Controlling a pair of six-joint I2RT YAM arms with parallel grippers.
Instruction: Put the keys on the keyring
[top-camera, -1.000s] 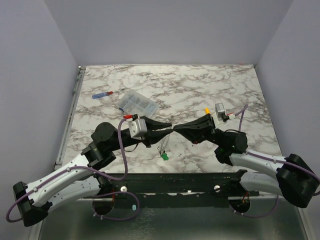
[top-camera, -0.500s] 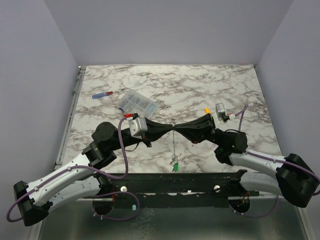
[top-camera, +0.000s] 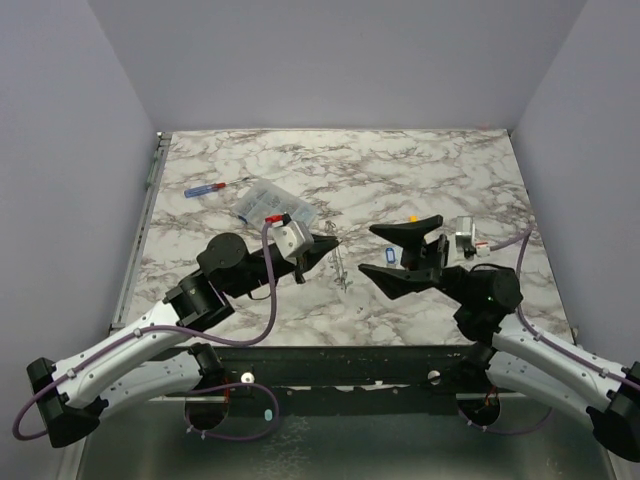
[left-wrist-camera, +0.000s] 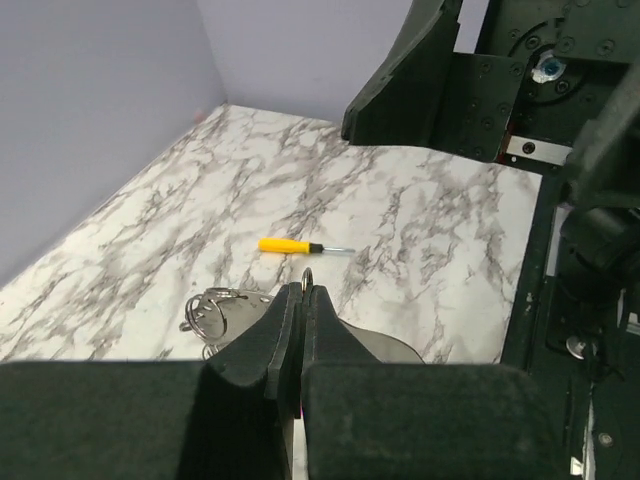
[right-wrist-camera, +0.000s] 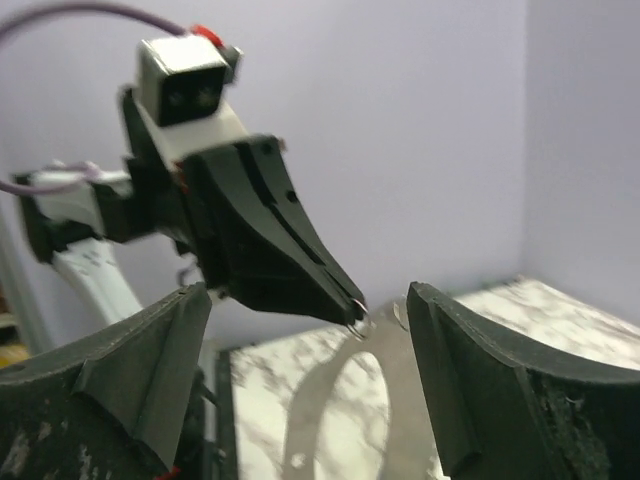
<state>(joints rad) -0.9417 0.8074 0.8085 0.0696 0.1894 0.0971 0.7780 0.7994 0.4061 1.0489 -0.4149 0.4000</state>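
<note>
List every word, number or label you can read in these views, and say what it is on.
No text can be read in any view.
Any label on the clear plastic box is too small to read.
No marking shows on the red-and-blue screwdriver or the yellow screwdriver.

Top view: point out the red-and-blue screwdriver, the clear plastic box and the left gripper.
red-and-blue screwdriver (top-camera: 203, 189), top view, handle.
clear plastic box (top-camera: 278, 204), top view, lid.
left gripper (top-camera: 333, 238), top view, closed fingertips.

soft even light, right wrist view blurry
</note>
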